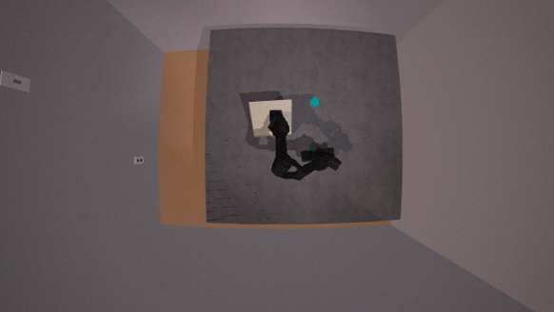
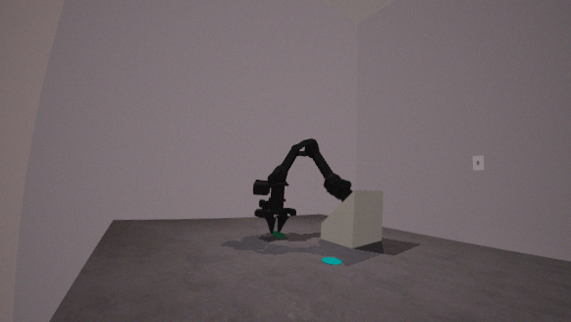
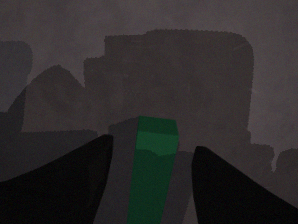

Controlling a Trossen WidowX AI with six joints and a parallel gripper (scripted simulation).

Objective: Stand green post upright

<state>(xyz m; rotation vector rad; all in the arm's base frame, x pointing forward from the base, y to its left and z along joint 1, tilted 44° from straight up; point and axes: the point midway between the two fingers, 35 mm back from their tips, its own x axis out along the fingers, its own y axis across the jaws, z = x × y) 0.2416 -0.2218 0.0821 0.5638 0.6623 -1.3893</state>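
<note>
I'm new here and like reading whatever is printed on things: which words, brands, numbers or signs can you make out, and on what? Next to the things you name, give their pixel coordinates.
None that I can read: no lettering shows on the black arm, the pale block (image 1: pixel 257 116) (image 2: pixel 368 218), the green post (image 2: pixel 279 235) (image 3: pixel 150 185) or the cyan circle (image 1: pixel 314 102) (image 2: pixel 332 261).

On my worktop (image 1: pixel 362 190) (image 2: pixel 196 285) the post (image 1: pixel 313 148) (image 2: pixel 279 235) (image 3: pixel 152 175) is a green, flat-faced bar, lying on its side, apart from the circle. From overhead I see it inward from the right edge, below the middle. The circle (image 1: pixel 314 102) (image 2: pixel 332 261) is a flat cyan disc, nearer the top edge, with nothing standing on it.
</note>
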